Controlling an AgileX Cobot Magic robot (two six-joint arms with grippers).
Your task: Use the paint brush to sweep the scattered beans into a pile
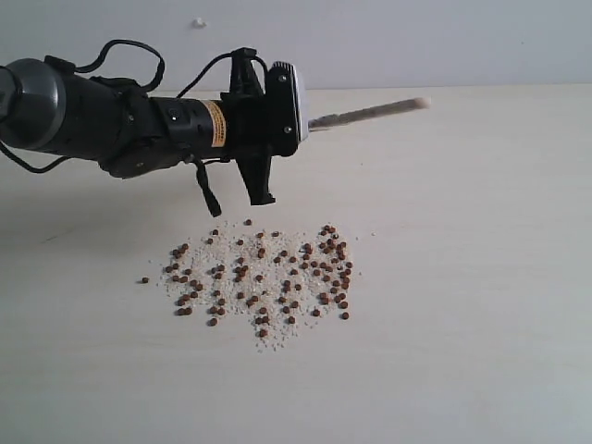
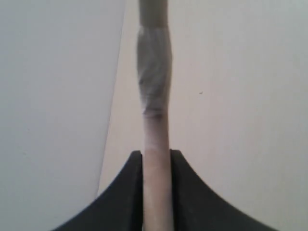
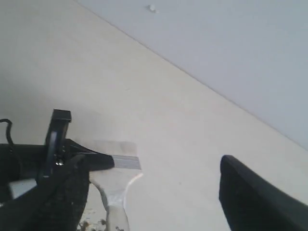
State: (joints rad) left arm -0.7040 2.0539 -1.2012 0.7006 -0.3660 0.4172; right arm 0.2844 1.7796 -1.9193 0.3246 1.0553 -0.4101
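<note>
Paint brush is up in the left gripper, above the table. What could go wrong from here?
The left gripper holds the paint brush near its head, so pressing the bristles down may bring the fingers into the beans. The beans are round and widely spread; a fast stroke could roll some farther away.

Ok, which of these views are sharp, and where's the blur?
Exterior view: the beans are crisp, the paint brush is smeared along its length. Left wrist view: brush handle is soft, out of focus. Right wrist view: brush head looks ghosted, half see-through.
</note>
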